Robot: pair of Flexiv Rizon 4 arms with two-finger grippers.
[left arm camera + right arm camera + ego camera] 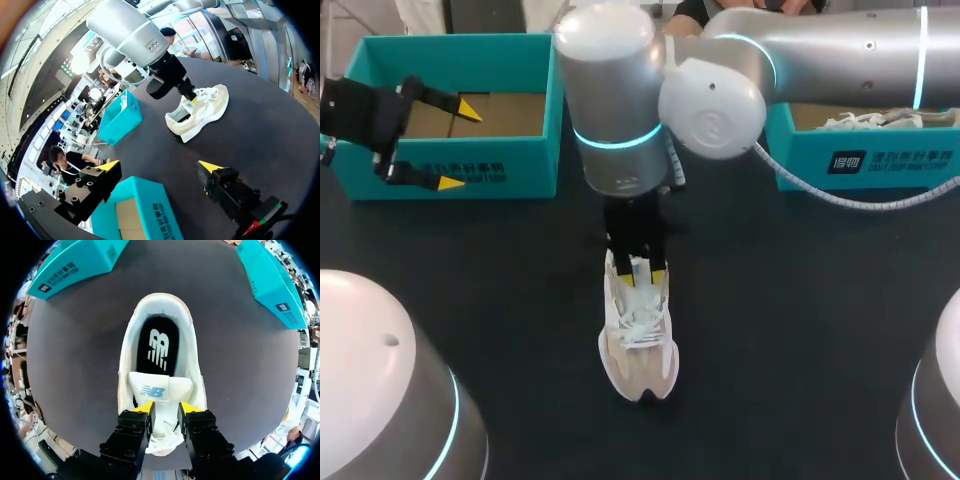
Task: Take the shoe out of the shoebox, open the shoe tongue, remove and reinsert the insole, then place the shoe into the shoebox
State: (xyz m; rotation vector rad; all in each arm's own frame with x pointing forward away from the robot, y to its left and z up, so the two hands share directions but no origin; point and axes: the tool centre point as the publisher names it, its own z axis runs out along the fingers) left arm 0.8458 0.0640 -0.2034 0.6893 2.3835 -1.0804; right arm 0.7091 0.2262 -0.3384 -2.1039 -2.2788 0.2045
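Observation:
A white and beige shoe (638, 345) lies on the dark table, toe toward me. My right arm reaches over the middle, and its gripper (642, 268) stands upright over the shoe's laces. In the right wrist view the right gripper (166, 407) is shut on the raised white tongue (160, 389), a yellow tip on each side. Ahead of it the black insole (159, 342) lies inside the shoe. My left gripper (460, 145) hangs open and holds nothing over the front wall of the teal shoebox (450, 165). The left wrist view shows the left gripper (160, 166), the shoebox (145, 205) and the shoe (200, 112).
A second teal box (880, 160) with a white shoe inside stands at the back right. Both boxes flank the shoe in the right wrist view, the one (75, 262) and the other (272, 280). Bare dark table (800, 330) surrounds the shoe.

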